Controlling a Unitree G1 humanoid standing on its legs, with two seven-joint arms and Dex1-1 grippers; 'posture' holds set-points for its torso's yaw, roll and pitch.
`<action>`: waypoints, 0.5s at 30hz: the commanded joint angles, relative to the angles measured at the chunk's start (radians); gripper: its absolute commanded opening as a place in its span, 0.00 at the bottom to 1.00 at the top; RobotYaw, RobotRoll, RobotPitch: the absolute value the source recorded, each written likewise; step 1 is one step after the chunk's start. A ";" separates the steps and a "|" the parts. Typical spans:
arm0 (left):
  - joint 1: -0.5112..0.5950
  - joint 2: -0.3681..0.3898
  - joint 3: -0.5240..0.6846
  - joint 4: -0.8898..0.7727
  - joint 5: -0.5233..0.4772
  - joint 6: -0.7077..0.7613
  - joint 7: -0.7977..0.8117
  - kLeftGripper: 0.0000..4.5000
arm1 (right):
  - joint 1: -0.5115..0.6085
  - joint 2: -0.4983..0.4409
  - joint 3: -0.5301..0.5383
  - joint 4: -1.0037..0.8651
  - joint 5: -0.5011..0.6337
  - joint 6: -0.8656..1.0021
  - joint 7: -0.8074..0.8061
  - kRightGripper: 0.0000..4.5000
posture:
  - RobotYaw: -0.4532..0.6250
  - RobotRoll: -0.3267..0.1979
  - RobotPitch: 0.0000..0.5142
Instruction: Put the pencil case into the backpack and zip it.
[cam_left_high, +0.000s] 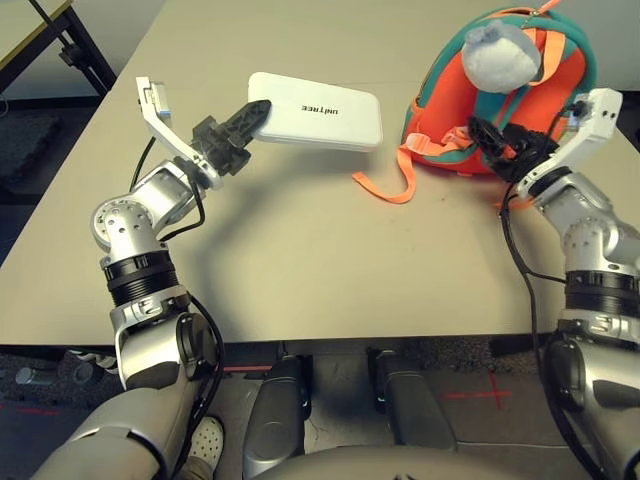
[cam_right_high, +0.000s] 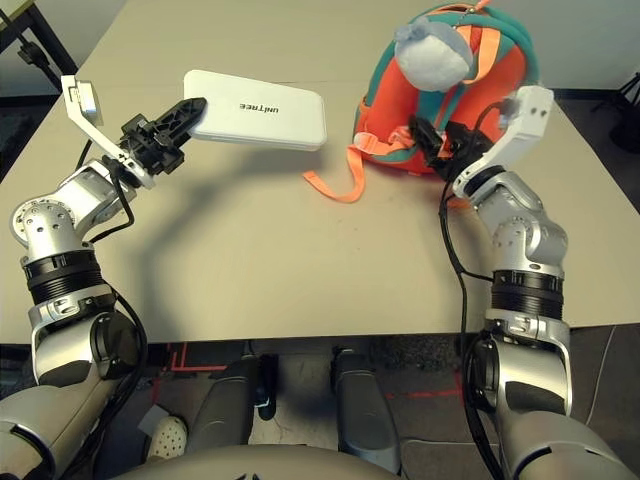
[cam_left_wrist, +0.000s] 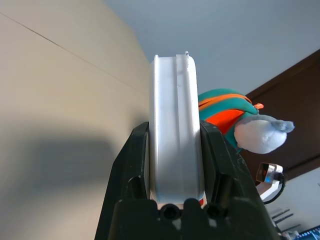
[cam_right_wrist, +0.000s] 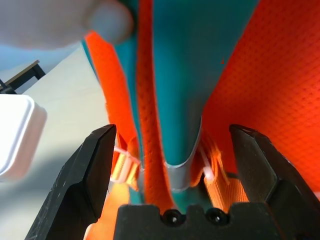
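Observation:
The white pencil case (cam_left_high: 322, 110) hangs level above the table at the back centre-left, dark lettering on top. My left gripper (cam_left_high: 255, 115) is shut on its left end; the left wrist view has both black fingers (cam_left_wrist: 134, 165) pressed on the case's (cam_left_wrist: 175, 125) flat sides. The orange and teal backpack (cam_left_high: 555, 70) lies at the back right with a grey-white plush charm (cam_left_high: 500, 55) on it. My right gripper (cam_left_high: 490, 140) is open at the backpack's near edge, its fingers (cam_right_wrist: 95, 165) spread around a teal and orange strap fold (cam_right_wrist: 170, 110).
Loose orange straps (cam_left_high: 385, 185) trail from the backpack onto the table towards the centre. A black frame (cam_left_high: 70, 40) stands beyond the table's far left corner. The beige tabletop (cam_left_high: 300, 260) stretches bare between my arms.

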 joint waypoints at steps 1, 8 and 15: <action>0.002 0.009 0.004 -0.031 -0.015 -0.019 0.005 0.30 | -0.036 0.009 0.006 0.107 -0.052 -0.089 0.005 1.00 | 0.33 0.62 0.32; -0.007 0.014 0.004 -0.035 -0.022 -0.023 0.010 0.30 | 0.011 -0.005 -0.001 0.043 -0.048 -0.068 0.046 0.63 | 0.32 0.62 0.32; -0.041 0.024 -0.008 -0.003 -0.013 -0.033 -0.006 0.30 | 0.138 -0.055 -0.011 -0.213 0.023 0.086 0.085 0.18 | 0.30 0.62 0.32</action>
